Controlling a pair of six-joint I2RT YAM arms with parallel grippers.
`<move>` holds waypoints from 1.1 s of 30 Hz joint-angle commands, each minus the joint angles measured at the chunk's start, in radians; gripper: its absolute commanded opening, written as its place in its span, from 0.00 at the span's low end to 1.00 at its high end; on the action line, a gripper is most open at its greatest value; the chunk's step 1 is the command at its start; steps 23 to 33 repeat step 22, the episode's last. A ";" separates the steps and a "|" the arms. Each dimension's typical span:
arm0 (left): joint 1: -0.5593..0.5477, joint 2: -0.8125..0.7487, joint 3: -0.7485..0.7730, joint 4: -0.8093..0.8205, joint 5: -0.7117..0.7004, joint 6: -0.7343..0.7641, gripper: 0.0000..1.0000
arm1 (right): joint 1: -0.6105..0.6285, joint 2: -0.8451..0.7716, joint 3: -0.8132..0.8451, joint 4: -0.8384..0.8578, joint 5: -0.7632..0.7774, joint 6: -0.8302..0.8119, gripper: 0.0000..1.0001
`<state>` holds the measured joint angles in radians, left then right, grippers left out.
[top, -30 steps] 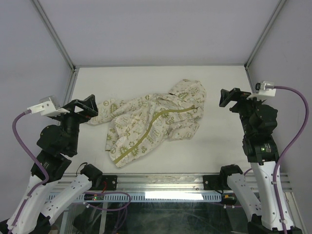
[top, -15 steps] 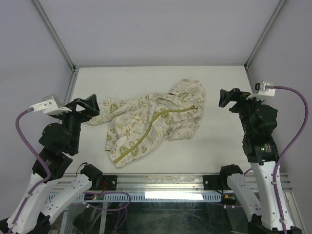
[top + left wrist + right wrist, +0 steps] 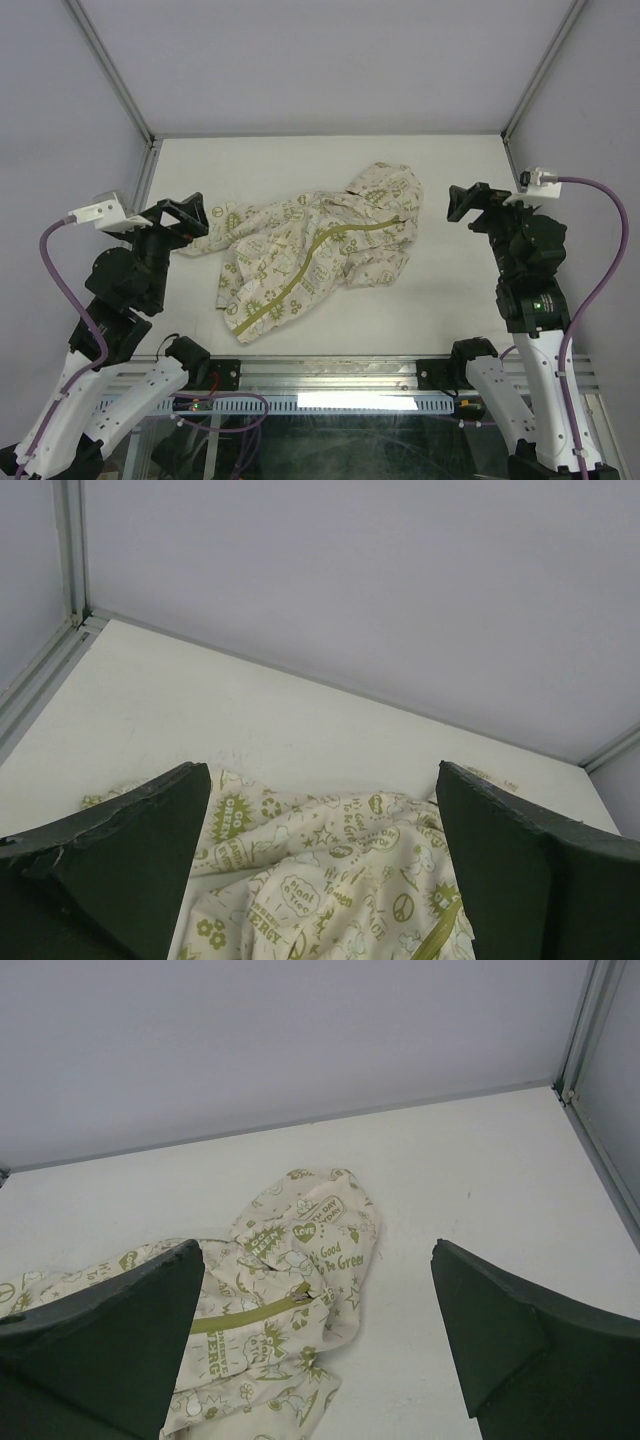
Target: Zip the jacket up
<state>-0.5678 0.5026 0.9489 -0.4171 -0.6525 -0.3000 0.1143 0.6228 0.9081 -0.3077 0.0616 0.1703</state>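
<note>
The cream jacket (image 3: 320, 250) with olive-green prints lies crumpled in the middle of the white table, hood toward the back right. Its olive zipper band (image 3: 300, 275) runs diagonally from the front left hem up to the collar. In the right wrist view the jacket (image 3: 270, 1330) shows its hood and a small metal zipper pull (image 3: 303, 1293) at the top of the band. The left wrist view shows a sleeve and chest part of the jacket (image 3: 330, 870). My left gripper (image 3: 185, 215) is open and empty at the jacket's left. My right gripper (image 3: 465, 203) is open and empty at its right.
The white table (image 3: 450, 300) is walled by grey panels with aluminium posts (image 3: 115, 75) at the back corners. A metal rail (image 3: 330, 372) runs along the near edge between the arm bases.
The left arm has shifted slightly to the right toward the jacket's sleeve. The right arm and the jacket have not visibly moved.
</note>
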 commanded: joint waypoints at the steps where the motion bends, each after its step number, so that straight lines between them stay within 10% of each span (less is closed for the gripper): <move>1: 0.008 0.025 0.002 0.051 0.025 -0.017 0.99 | 0.000 -0.005 -0.014 0.046 -0.021 0.001 0.99; 33: 0.008 0.031 -0.001 0.047 0.087 -0.041 0.99 | 0.000 0.026 0.023 0.032 -0.108 -0.007 0.99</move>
